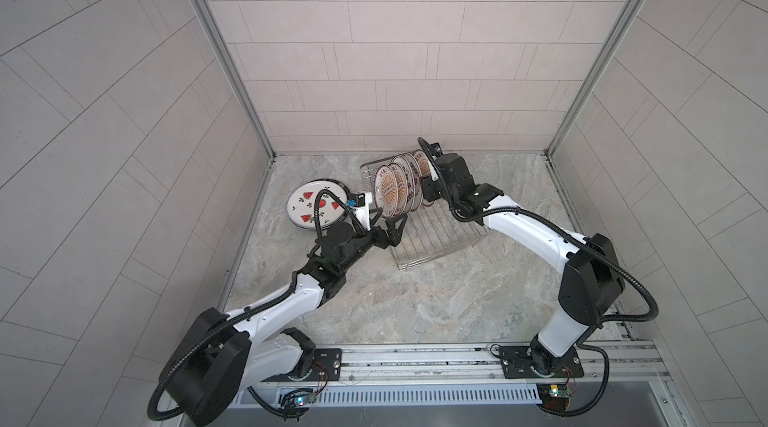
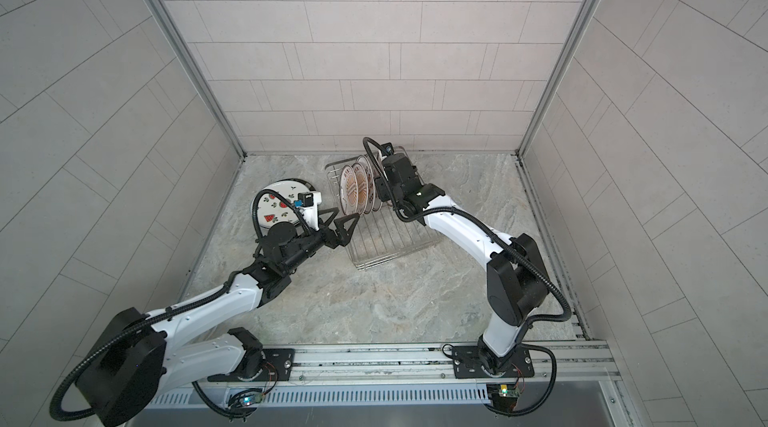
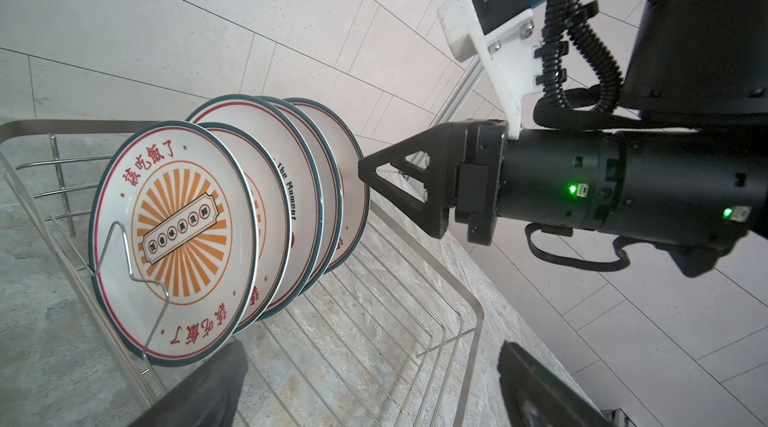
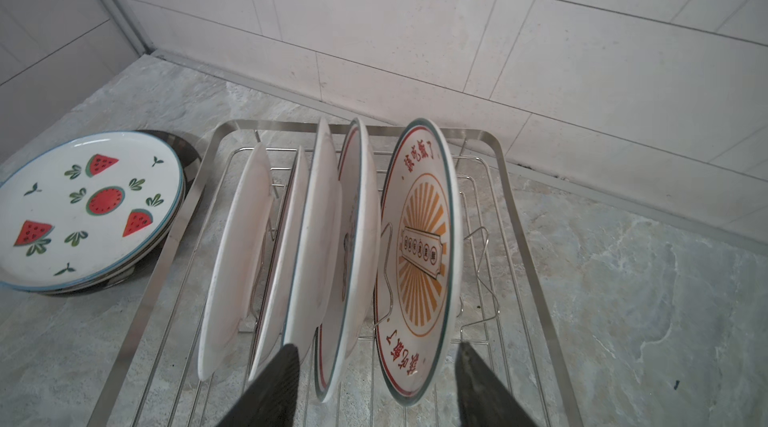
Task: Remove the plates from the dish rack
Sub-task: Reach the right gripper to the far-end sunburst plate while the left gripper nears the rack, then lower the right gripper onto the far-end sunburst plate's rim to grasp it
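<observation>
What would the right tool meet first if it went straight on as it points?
Probably the rim of the sunburst plate in the dish rack: the right wrist view shows it between the right tool's open fingers. Depth is unclear; one finger may clip the neighbouring plate first.

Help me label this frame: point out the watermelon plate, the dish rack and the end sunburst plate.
watermelon plate (image 4: 91,213), right wrist view, middle of its face.
dish rack (image 4: 282,126), right wrist view, far rim bar.
end sunburst plate (image 4: 422,254), right wrist view, its central label.
</observation>
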Available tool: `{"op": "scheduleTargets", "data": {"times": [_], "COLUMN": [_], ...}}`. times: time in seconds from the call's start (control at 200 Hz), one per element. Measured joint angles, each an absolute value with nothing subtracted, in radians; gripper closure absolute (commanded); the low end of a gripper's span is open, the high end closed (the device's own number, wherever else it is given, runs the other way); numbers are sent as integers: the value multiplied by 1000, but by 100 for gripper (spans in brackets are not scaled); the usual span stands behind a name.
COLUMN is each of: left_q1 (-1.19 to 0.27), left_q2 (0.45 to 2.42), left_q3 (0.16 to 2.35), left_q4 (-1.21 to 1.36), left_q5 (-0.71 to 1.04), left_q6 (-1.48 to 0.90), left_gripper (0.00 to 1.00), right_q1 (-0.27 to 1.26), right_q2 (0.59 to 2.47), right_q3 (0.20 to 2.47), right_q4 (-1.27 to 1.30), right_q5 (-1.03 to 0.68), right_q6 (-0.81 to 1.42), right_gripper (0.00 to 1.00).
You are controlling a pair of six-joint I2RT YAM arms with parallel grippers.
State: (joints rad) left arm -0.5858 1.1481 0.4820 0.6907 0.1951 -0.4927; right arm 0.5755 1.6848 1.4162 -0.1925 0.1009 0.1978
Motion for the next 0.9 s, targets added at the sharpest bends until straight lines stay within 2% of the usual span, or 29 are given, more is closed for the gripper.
{"op": "scheduleTargets", "data": {"times": [0.325,0.58,0.896], "left_q1": [-586,-586,-586], "left_q2": [1142,1096,1096], "left_q3": [476,472,471], "left_q4": [706,690,683], "left_q5": [179,159,150], "left_q6": [-492,-477,-470], "left_gripper": [0,0,0], "right_q1": [617,621,621], "right_q2": [1743,1865,1926], "right_q3": [1532,1638,1683], "right_q4": [-244,-290,-321], "right_q5": [47,77,119], "right_q6": [187,187,187], "right_gripper": [59,64,72]}}
